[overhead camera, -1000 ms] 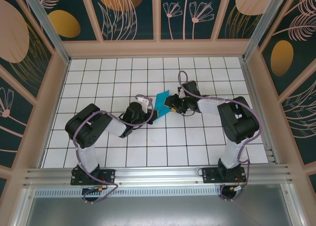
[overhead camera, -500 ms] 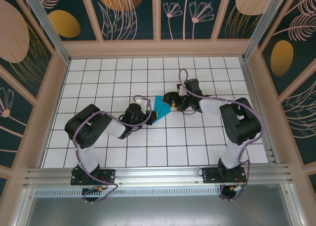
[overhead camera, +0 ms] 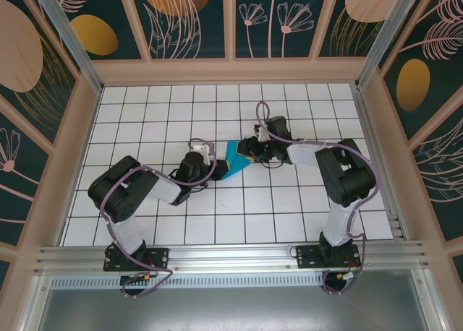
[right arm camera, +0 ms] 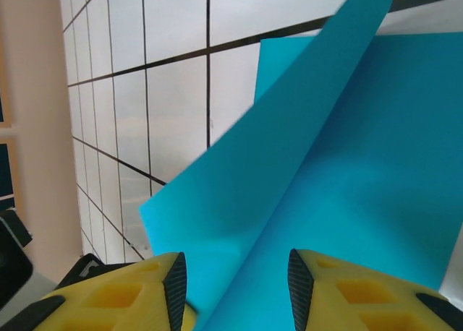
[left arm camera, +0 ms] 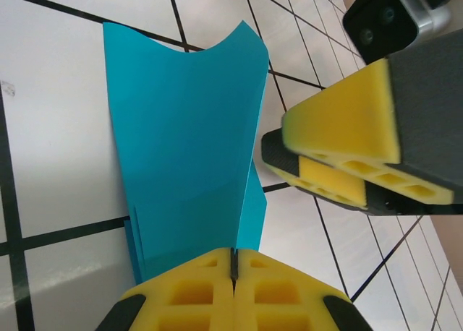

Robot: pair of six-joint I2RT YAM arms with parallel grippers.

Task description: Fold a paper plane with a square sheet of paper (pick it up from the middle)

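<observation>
Pressure at our left gripper (left arm camera: 233, 262) must be firm: it is clamped on the folded sheet of paper (left arm camera: 188, 129), which fans away from its fingertips (left arm camera: 192, 295). Our right gripper (right arm camera: 233, 277) stands parted, a loose flap running between its jaws; we judge it should close squarely on that flap before creasing. Layers under the flap, and the pinched edge, are hidden.

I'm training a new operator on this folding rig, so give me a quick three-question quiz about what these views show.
1. True or false: the left end effector is shut on the blue paper.
2. The paper is: A lying flat, B partly lifted and curved, C crumpled.
3. Fill in: the right end effector is ___.
Key: 1 true; 2 B; 3 open.
</observation>
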